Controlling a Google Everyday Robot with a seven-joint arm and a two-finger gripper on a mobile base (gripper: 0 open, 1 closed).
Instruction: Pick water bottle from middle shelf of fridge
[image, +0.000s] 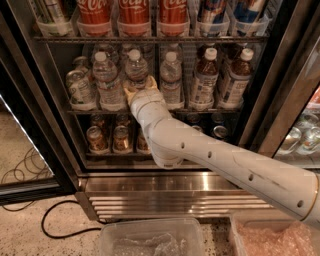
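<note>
The fridge stands open in front of me. Its middle shelf holds several clear water bottles with white caps on the left and bottles of brown drink on the right. My gripper reaches into the middle shelf. It is at the lower body of one water bottle, the third from the left, and hides that bottle's base. My white arm runs from the lower right up to the shelf.
Red cola cans stand on the rack above and small cans on the rack below. The steel louvred base is under the shelves. Clear plastic bins sit at the bottom. A black cable lies on the floor at the left.
</note>
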